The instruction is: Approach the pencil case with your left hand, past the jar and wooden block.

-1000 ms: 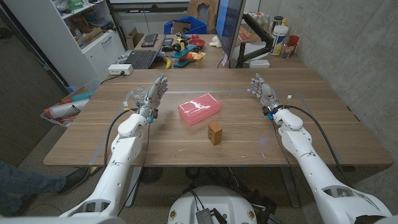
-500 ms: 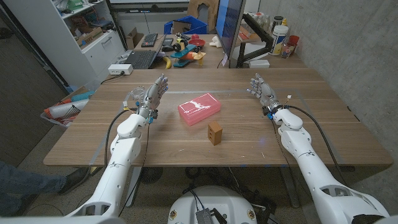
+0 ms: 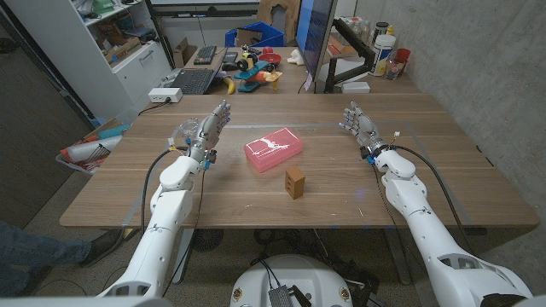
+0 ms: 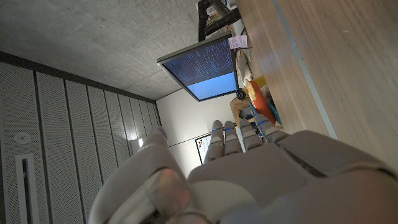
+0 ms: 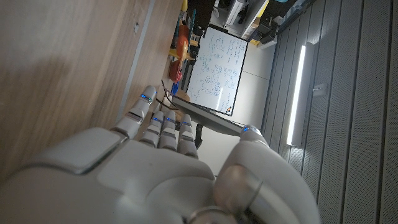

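The approach looks barely begun, if at all; the left hand (image 3: pixel 209 132) stands near the left side of the worktop (image 3: pixel 444 170), fingers extended and apart, holding nothing; the left wrist view shows the same hand (image 4: pixel 249 180) with its fingers straight and nothing between them. The case (image 3: pixel 274 149), pink and flat, lies near the middle of the worktop, well apart from that hand, with bare wood between the two; nothing touches it. The block (image 3: pixel 295 182) stands upright just nearer the robot than the case and a little to the robot's right, close to it but apart. The jar (image 3: pixel 182 132), a clear thing, sits just beside the left hand on its outer side, partly hidden by the fingers; I cannot tell whether they touch it.

What is left, as I judge it, is nearly the whole move; the hand has to cross toward the middle of the worktop and end close to the case; from where it stands the jar is beside it, not in its path, and the block sits beyond the case's near corner, so the way looks open.

The right hand (image 3: pixel 358 124) stands at the right side, fingers apart and empty, well away from everything; the right wrist view shows it (image 5: pixel 161 168) likewise unloaded.
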